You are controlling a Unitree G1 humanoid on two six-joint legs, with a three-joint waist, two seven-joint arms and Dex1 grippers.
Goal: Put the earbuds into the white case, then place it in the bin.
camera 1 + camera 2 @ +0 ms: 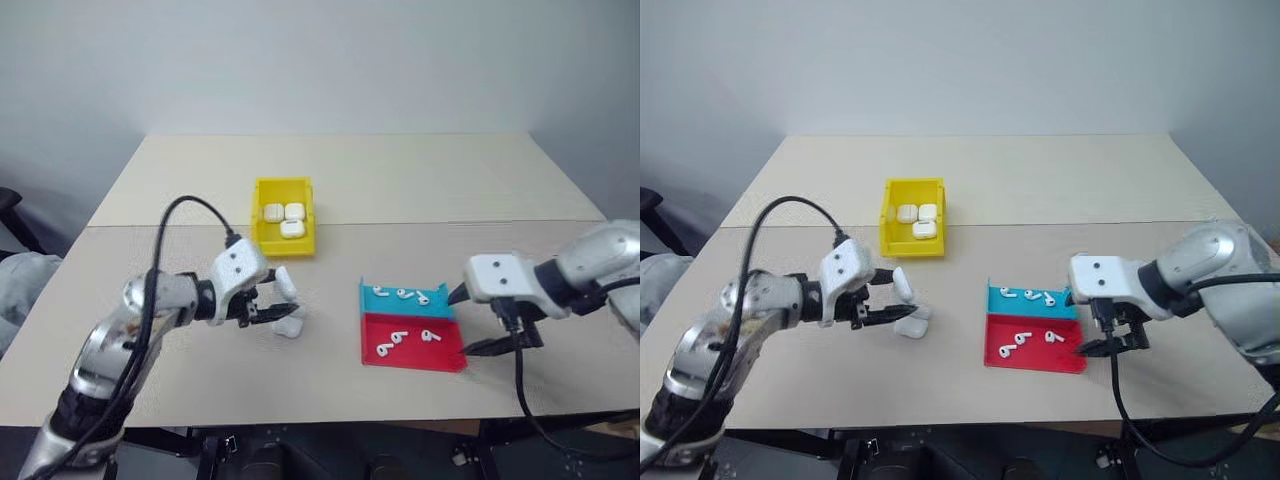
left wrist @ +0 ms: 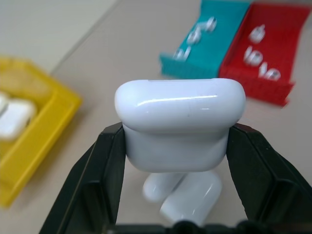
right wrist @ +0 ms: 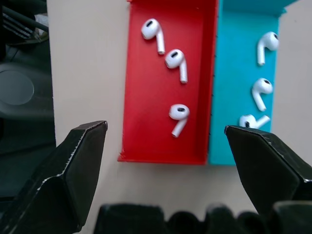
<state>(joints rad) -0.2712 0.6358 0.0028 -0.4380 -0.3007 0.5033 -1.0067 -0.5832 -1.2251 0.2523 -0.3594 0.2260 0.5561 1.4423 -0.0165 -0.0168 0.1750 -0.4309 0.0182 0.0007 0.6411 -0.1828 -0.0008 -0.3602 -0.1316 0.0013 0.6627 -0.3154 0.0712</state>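
Beige counter (image 1: 400, 190), grey wall behind. Left gripper (image 1: 272, 312) fingers pinch a glossy white rounded earbud case (image 2: 180, 124) by its sides, lid open, just above the counter (the open lid (image 1: 286, 284) stands above the fingers). Small yellow plastic bin (image 1: 260, 225) sits farther back, three identical white cases (image 1: 283, 217) inside. Right gripper (image 3: 165, 161) fingers spread wide at the right edge of a flat teal-and-red tray (image 1: 445, 360); six tiny white earbuds (image 3: 178, 117) lie in it, three per half.
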